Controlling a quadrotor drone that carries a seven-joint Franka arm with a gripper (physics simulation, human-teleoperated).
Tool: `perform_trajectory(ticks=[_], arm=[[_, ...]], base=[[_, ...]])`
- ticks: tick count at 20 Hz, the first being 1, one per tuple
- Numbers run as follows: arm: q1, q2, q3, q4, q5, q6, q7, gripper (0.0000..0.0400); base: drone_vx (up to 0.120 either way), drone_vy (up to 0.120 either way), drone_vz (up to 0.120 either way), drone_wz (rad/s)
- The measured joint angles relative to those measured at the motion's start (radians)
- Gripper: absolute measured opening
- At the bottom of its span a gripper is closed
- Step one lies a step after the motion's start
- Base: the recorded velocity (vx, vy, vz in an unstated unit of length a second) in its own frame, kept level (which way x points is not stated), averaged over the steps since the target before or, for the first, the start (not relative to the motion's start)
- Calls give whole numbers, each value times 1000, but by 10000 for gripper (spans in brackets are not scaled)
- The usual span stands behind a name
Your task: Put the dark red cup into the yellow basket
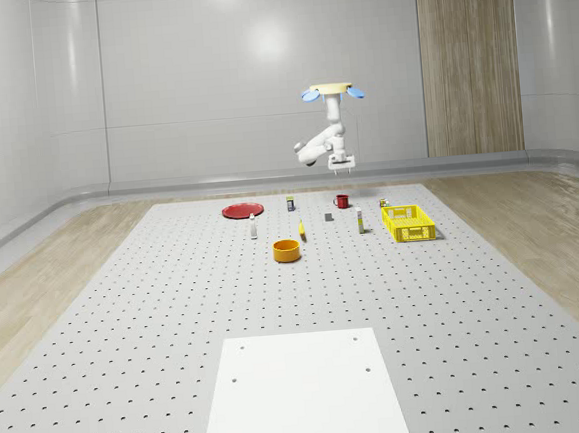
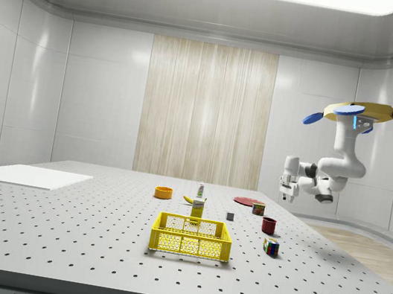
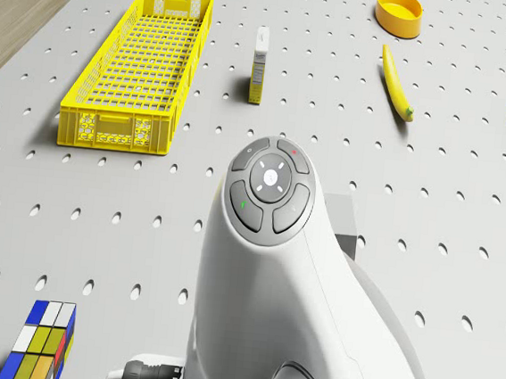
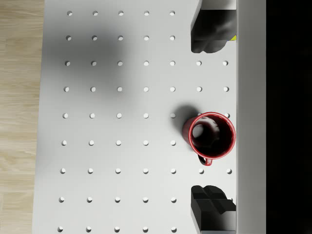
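Pale walls enclose a perforated grey surface (image 1: 177, 316). Fingers (image 4: 209, 36) spread open, empty, high over the dark red cup (image 4: 209, 136), under the hovering drone (image 1: 332, 91). Cup stands upright, ungrasped, well apart from the empty yellow basket (image 1: 407, 222); everything remains.
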Motion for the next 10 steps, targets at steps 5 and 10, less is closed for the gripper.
perform_trajectory(ticks=[5, 10], arm=[[-29, -31, 18, 0, 6, 11, 22, 400], [-47, -59, 30, 2, 17, 30, 37, 400]], base=[[120, 0, -120, 0], [120, 96, -120, 0]])
